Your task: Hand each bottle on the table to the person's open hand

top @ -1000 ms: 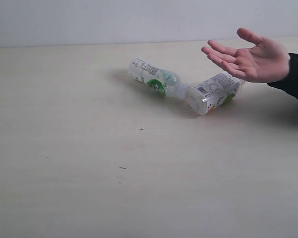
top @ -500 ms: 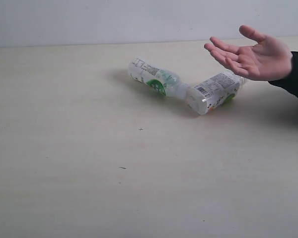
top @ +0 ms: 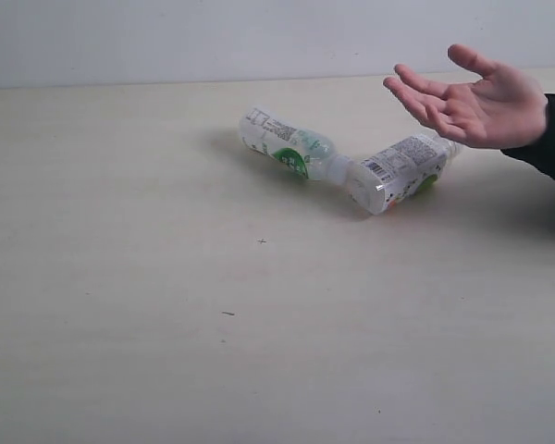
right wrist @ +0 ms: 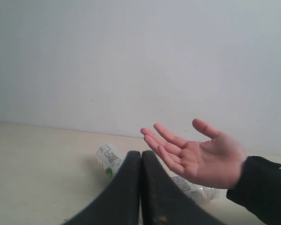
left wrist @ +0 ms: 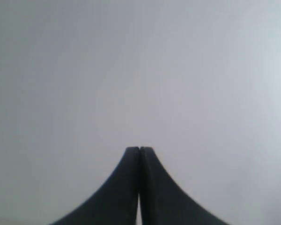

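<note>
Note black left gripper [left wrist: 139, 149] pressed shut, empty, facing only blank wall. Note black right gripper [right wrist: 141, 152] likewise shut and empty; judged the nearer arm. Ahead of its tips, flat on pale beige worktop [top: 166, 277]: two clear plastic bottles with white-and-green labels. One bottle [top: 282, 145] apparently touching other bottle [top: 400, 171] end to end, long axes in shallow V. Open palm-up hand [top: 472, 106] just above other bottle.

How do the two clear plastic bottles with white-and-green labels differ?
The left clear bottle lies in the open, neck pointing at the right clear bottle. The right one lies partly beneath the person's open hand, broad end toward the left one. Both lie on their sides.
</note>
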### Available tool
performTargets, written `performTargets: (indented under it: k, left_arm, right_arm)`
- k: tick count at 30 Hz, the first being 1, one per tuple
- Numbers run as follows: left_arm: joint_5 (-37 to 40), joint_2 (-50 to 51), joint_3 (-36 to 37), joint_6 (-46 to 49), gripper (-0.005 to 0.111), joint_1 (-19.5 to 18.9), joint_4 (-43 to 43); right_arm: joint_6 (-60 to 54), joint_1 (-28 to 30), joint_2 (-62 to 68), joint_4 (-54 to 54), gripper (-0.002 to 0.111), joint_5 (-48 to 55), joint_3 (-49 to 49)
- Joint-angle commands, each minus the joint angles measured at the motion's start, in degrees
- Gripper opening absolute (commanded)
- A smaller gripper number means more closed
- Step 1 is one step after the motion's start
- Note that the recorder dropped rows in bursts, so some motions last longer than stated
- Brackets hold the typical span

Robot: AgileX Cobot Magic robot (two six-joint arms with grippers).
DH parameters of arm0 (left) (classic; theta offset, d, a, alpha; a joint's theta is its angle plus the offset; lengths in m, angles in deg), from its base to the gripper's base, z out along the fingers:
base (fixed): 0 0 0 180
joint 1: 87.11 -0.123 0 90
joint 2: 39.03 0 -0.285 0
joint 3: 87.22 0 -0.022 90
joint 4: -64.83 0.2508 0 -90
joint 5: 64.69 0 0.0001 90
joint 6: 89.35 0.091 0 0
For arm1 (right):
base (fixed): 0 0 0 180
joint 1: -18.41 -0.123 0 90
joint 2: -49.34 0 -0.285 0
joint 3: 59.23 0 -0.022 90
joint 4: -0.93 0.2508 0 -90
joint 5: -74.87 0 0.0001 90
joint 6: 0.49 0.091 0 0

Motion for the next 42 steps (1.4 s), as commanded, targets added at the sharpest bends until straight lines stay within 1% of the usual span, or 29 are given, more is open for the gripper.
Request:
performTargets:
  k: [1,3,5,8,10,11,12,13,16,18,20,22,24,25,26,29,31,33,34,36,37,38,39,40,41,42]
  left_arm:
    - [-22.25,1.85,-0.03,1.51,0.002,0.37,0.28]
    - [-22.18,7.17,-1.16,2.71,0.002,0.37,0.63]
    - [-22.96,14.27,-1.94,0.75,0.002,0.37,2.78]
    - [-23.95,27.11,-6.06,-0.77,0.002,0.37,3.98]
    - [-23.95,36.01,-11.65,-2.91,0.002,0.37,5.96]
    - [-23.95,42.17,-15.54,-3.37,0.002,0.37,9.62]
    - [-23.95,45.73,-18.68,-5.92,0.002,0.37,13.04]
    - [-23.78,52.16,-23.93,-13.03,0.002,0.37,21.39]
    - [-21.19,62.02,-33.43,-26.19,0.002,0.37,38.68]
    - [-17.10,68.69,-40.76,-35.92,0.002,0.37,52.52]
    - [-14.33,75.02,-46.83,-42.69,0.002,0.37,66.38]
    - [-13.48,79.96,-52.97,-53.22,0.002,0.37,79.02]
    - [-14.19,84.71,-59.14,-66.58,0.002,0.52,94.77]
    - [-14.55,86.42,-61.14,-70.95,0.002,0.70,95.45]
    - [-15.18,88.41,-62.93,-72.41,0.004,0.92,95.45]
    - [-17.30,92.92,-68.11,-70.66,0.012,1.73,95.45]
    - [-16.19,94.81,-70.83,-67.97,0.015,2.37,95.45]
    - [-15.17,95.87,-73.12,-56.01,0.015,3.38,95.45]
    - [-14.16,95.87,-73.53,-48.55,0.015,4.04,95.45]
    - [-7.89,95.77,-73.62,-33.57,0.014,5.85,95.45]
    - [-2.70,95.76,-73.62,-29.25,0.012,6.78,95.45]
    - [8.83,95.93,-73.66,-24.89,0.010,8.56,95.45]
    - [18.44,96.40,-73.96,-21.86,0.008,9.88,95.45]
    - [30.69,97.47,-74.37,-18.30,0.005,11.05,95.45]
    - [42.21,99.47,-75.46,-11.68,0.002,12.37,95.45]
    - [51.34,101.14,-76.51,-7.24,0.000,12.76,95.45]
  right_arm:
    - [0.02,-0.15,-0.25,0.12,0.000,-0.28,0.24]
    - [0.02,-0.15,-0.25,0.12,0.000,-0.28,0.24]
    - [0.02,-0.15,-0.25,0.12,0.000,-0.28,0.24]
    - [0.02,-0.15,-0.25,0.12,0.000,-0.28,0.24]
    - [0.02,-0.15,-0.25,0.12,0.000,-0.28,0.24]
    - [0.02,-0.15,-0.25,0.12,0.000,-0.28,0.24]
    - [0.02,-0.15,-0.25,0.12,0.000,-0.28,0.24]
    - [0.02,-0.15,-0.25,0.12,0.000,-0.28,0.24]
    - [0.02,-0.15,-0.25,0.12,0.000,-0.28,0.24]
    - [0.02,-0.15,-0.25,0.12,0.000,-0.28,0.24]
    - [0.02,-0.15,-0.25,0.12,0.000,-0.28,0.24]
    - [0.02,-0.15,-0.25,0.12,0.000,-0.28,0.24]
    - [0.16,-0.15,-0.25,0.10,0.000,-0.28,0.24]
    - [0.16,-0.15,-0.25,0.10,0.000,-0.28,0.24]
    - [0.16,-0.15,-0.25,0.10,0.000,-0.28,0.24]
    - [0.16,-0.15,-0.25,0.10,0.000,-0.28,0.24]
    - [0.16,-0.15,-0.25,0.10,0.000,-0.28,0.24]
    - [0.16,-0.15,-0.25,0.10,0.000,-0.28,0.24]
    - [0.16,-0.15,-0.25,0.10,0.000,-0.28,0.24]
    - [0.16,-0.15,-0.25,0.10,0.000,-0.28,0.24]
    - [0.16,-0.15,-0.25,0.10,0.000,-0.28,0.24]
    - [0.16,-0.15,-0.25,0.10,0.000,-0.28,0.24]
    - [0.16,-0.15,-0.25,0.10,0.000,-0.28,0.24]
    - [0.16,-0.15,-0.25,0.10,0.000,-0.28,0.24]
    - [0.16,-0.15,-0.25,0.10,0.000,-0.28,0.24]
    - [0.16,-0.15,-0.25,0.10,0.000,-0.28,0.24]
